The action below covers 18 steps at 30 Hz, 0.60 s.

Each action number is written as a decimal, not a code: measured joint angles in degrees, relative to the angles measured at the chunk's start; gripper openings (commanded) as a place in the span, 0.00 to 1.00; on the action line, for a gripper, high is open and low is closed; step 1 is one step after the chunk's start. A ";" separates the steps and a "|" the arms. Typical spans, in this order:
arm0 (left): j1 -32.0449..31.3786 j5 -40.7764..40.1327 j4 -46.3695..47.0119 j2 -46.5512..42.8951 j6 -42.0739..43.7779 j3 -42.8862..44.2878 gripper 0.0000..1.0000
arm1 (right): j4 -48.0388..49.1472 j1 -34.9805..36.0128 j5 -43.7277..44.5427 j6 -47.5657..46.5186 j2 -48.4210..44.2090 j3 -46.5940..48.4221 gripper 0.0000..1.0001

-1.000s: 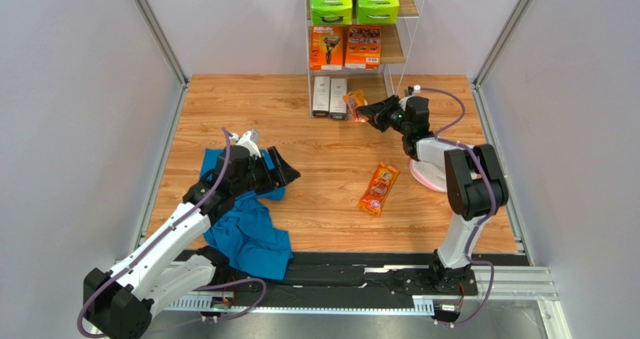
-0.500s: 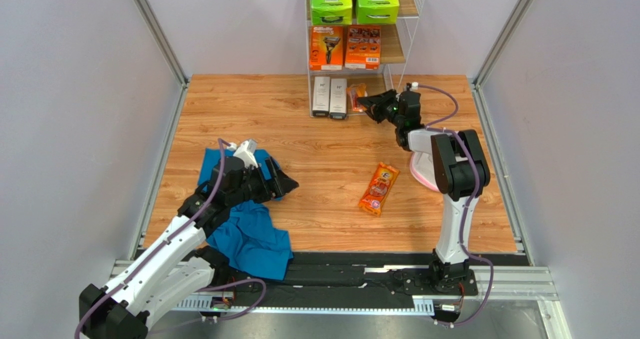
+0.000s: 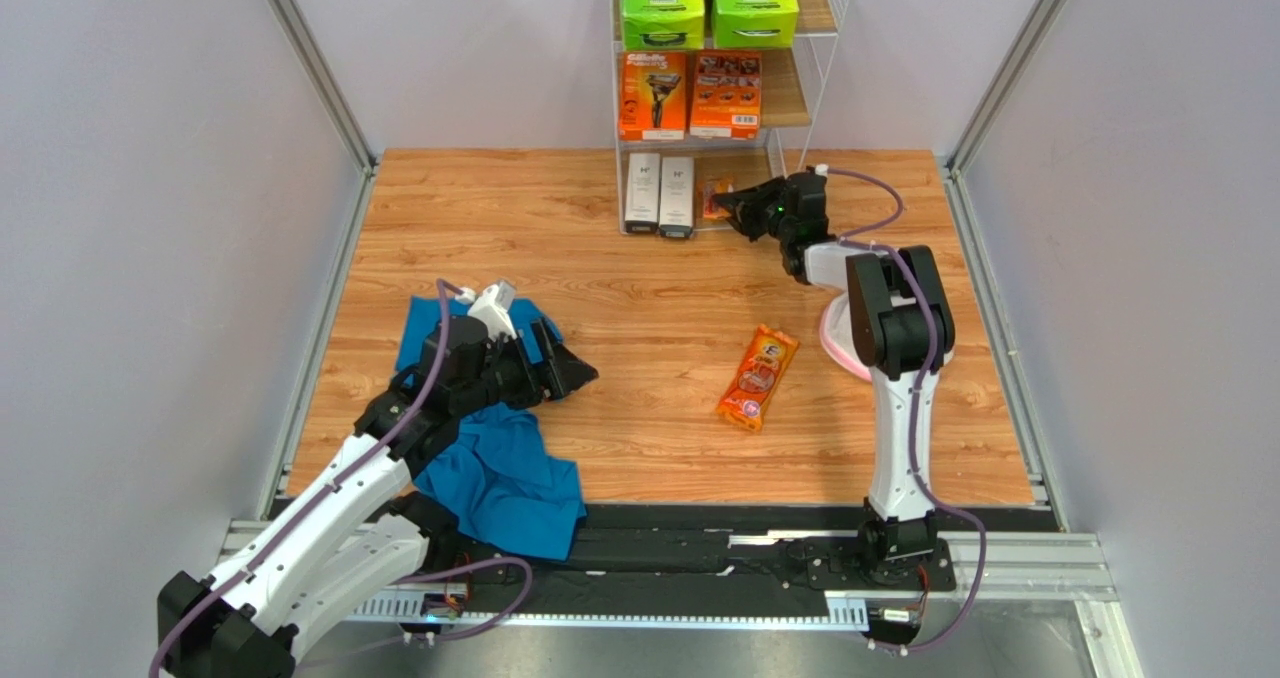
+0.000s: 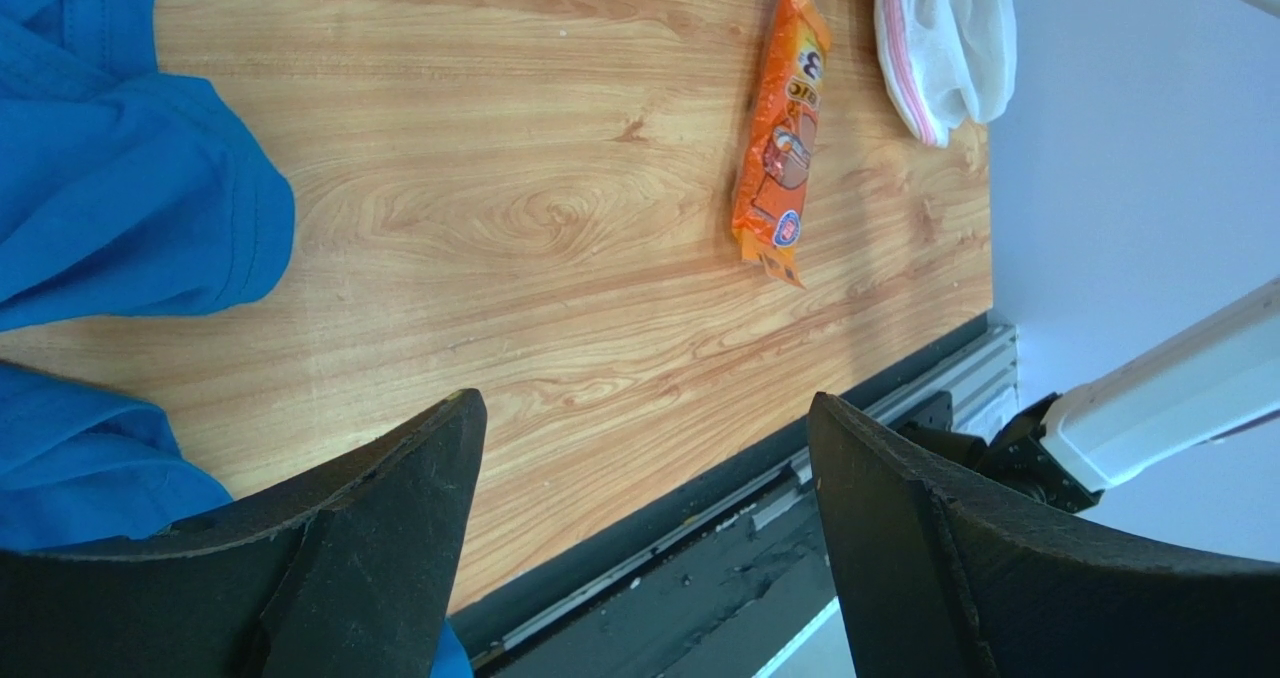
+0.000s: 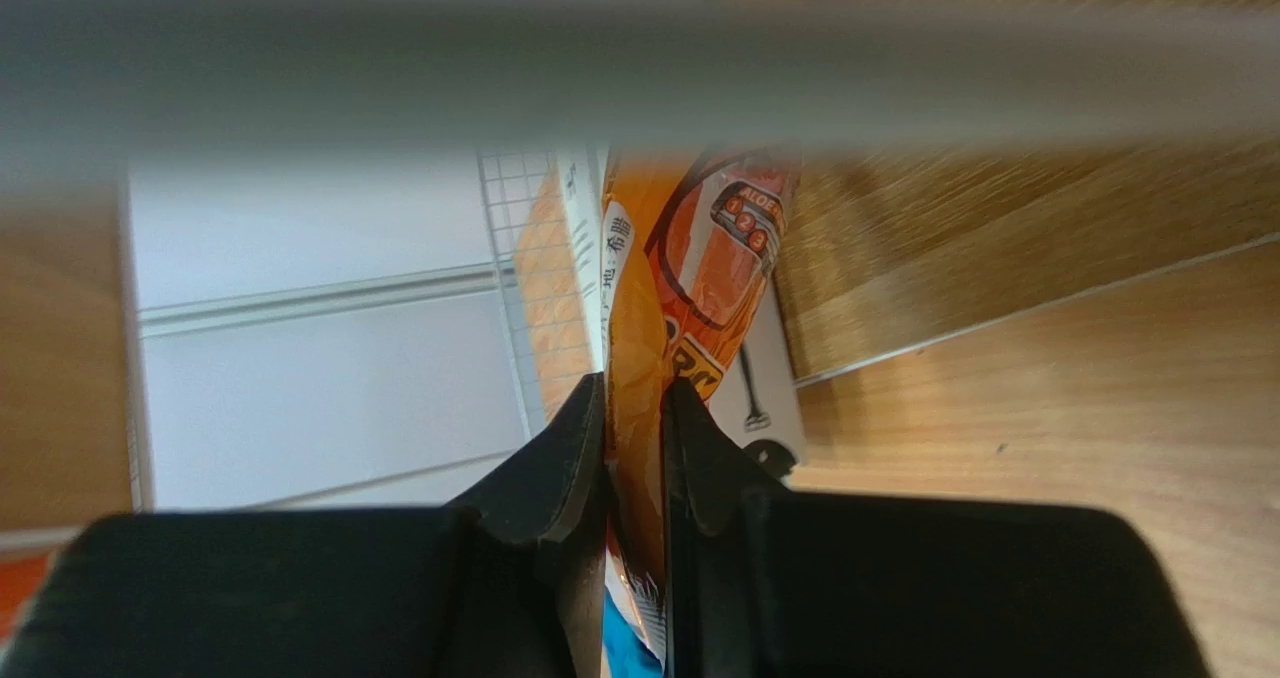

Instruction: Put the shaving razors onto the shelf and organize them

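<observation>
The jaws of the right gripper (image 5: 634,408) are nearly together, clamped on the lower edge of an orange blister pack (image 5: 699,258) of razors. The pack stands on edge between them. In the overhead view it sits at the front of the shelf (image 3: 784,93), at the lowest tier, just right of two slim white boxes (image 3: 660,194). Whether the pack rests on the tier cannot be told. A blurred white wire of the shelf crosses the top of the right wrist view.

The jaws of the left gripper (image 4: 643,408) stand wide apart and hold nothing. They hover over the wooden counter (image 3: 601,258) at the edge of a crumpled blue cloth (image 3: 496,468).

A second earlier, the right arm held the pack short of the shelf, out over the counter. It has since carried the pack in beside the white boxes. The left arm has drawn back slightly toward its base.

The right arm is stretched far forward from its base, its forearm rising steeply and its wrist levelled toward the shelf. The left arm lies low, reaching forward and to the right.

A second orange blister pack (image 3: 757,378) lies flat on the counter, well apart from both grippers. Two black boxes with lime-green ends (image 3: 708,3) fill the top tier, and two orange boxes (image 3: 688,93) the middle one. A round white pink-rimmed mesh item (image 3: 834,341) lies behind the right arm.
</observation>
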 measured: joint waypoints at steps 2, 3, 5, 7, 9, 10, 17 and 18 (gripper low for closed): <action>0.00 0.17 0.00 -0.02 0.02 0.00 0.87 | -1.92 0.02 -0.17 0.00 2.23 2.95 0.05; 0.00 0.24 0.02 -0.02 0.04 -0.04 0.87 | -2.51 0.07 -0.28 0.02 3.61 4.85 0.05; 0.00 0.28 0.02 -0.04 0.15 -0.22 0.87 | -3.72 0.00 -0.24 0.04 5.70 8.26 0.07; 0.00 0.28 -0.04 -0.07 0.24 -0.26 0.87 | -4.81 0.00 0.28 0.37 6.62 9.77 0.09; 0.00 0.28 -0.04 -0.22 0.39 -0.26 0.87 | -5.95 0.02 0.79 0.90 7.19 11.13 0.10; 0.00 0.28 -0.04 -0.35 0.44 -0.28 0.87 | -6.38 0.02 1.16 1.09 7.45 11.67 0.13; 0.00 0.37 -0.04 -0.90 0.63 -0.37 0.87 | -9.86 0.31 2.71 1.66 7.61 12.22 0.55; 0.00 0.44 -0.02 -0.90 0.63 -0.44 0.87 | -10.88 0.37 2.58 1.51 7.61 11.85 0.64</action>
